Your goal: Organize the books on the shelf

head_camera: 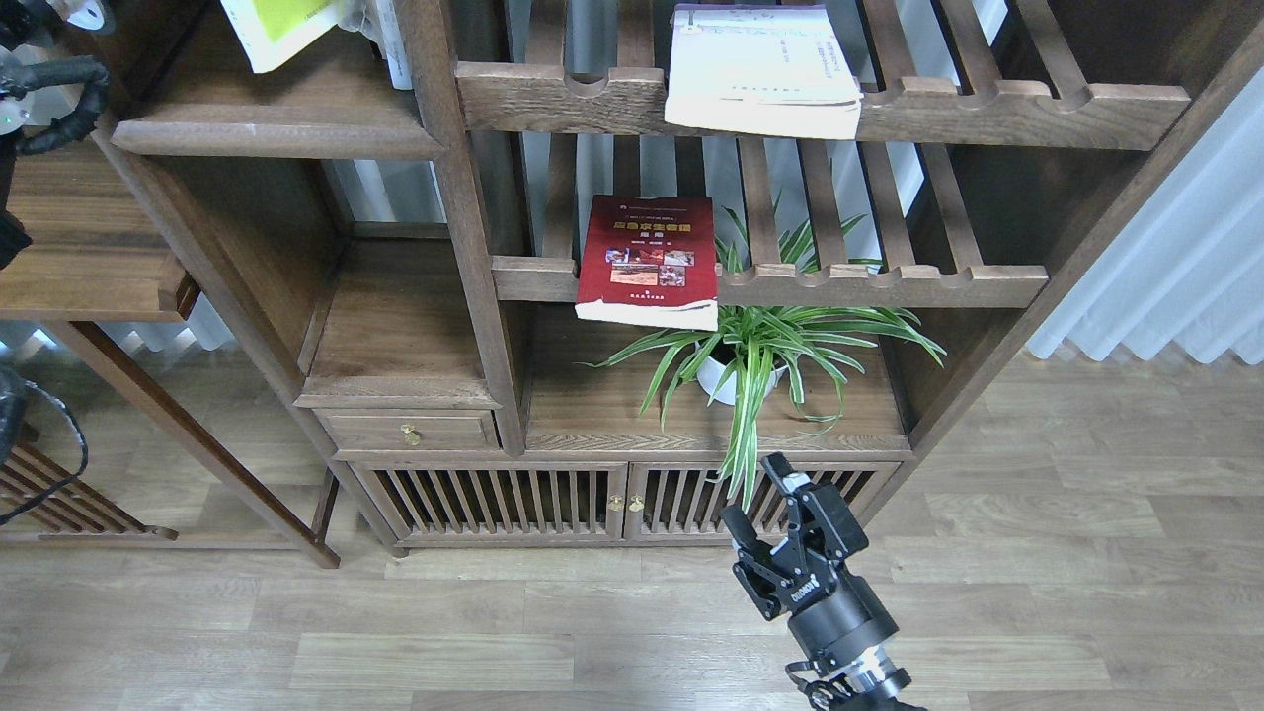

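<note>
The lime-yellow and white book [281, 30] hangs tilted at the top left, above the solid dark-brown plank shelf [276, 133]; its upper part is cut off by the frame. The dark red book [652, 259] lies flat on the lower slatted rack and overhangs the front rail. The white-lavender book [760, 69] lies flat on the upper slatted rack and also overhangs. My right gripper [758, 491] is open and empty, low in front of the cabinet doors, far below the books. Only cabled parts of my left arm [49, 79] show at the top left; its gripper is out of view.
A spider plant [760, 346] in a white pot [719, 383] stands on the cabinet top under the red book, its leaves hanging toward my right gripper. A white spine [397, 49] stands upright on the plank shelf. A small drawer [410, 430], a side table [79, 247] and a curtain [1165, 276] surround the bookcase.
</note>
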Robot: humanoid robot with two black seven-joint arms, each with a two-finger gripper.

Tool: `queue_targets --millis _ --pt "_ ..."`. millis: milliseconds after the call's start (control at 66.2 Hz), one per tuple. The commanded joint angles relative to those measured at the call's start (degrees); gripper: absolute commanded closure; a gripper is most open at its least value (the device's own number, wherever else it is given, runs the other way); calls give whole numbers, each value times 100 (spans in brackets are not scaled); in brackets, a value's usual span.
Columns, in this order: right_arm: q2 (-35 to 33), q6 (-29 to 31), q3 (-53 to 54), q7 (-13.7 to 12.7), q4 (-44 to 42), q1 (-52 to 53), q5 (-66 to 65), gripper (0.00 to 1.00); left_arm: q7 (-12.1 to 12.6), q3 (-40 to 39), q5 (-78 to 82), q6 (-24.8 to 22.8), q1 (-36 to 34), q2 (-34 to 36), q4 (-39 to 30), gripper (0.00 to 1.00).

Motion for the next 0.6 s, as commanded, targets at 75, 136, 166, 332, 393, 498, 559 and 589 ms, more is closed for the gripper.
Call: queue_targets --millis 75,136,166,332,393,498,559,589 --pt "-17 0 15 -1 9 -232 12 2 0 5 -2 0 63 42 16 98" --pt "-17 0 15 -1 9 -302 12 2 -9 5 -2 0 72 33 16 98" --pt "-17 0 15 -1 9 -329 21 2 -9 5 -2 0 72 25 25 97" --pt "-79 0 15 -1 9 -452 38 2 -44 5 -2 0 247 -37 -10 97" --pt "-88 0 15 -1 9 -478 38 2 -44 5 -11 0 300 -46 -28 98" --pt "-88 0 15 -1 9 -478 74 2 -62 -21 -11 0 371 -46 -45 97" --pt "-88 0 15 -1 9 -478 91 2 -97 -65 -11 0 388 -98 -45 97" --pt "-79 0 15 -1 9 -478 100 2 -123 -65 -11 0 388 -151 -45 97"
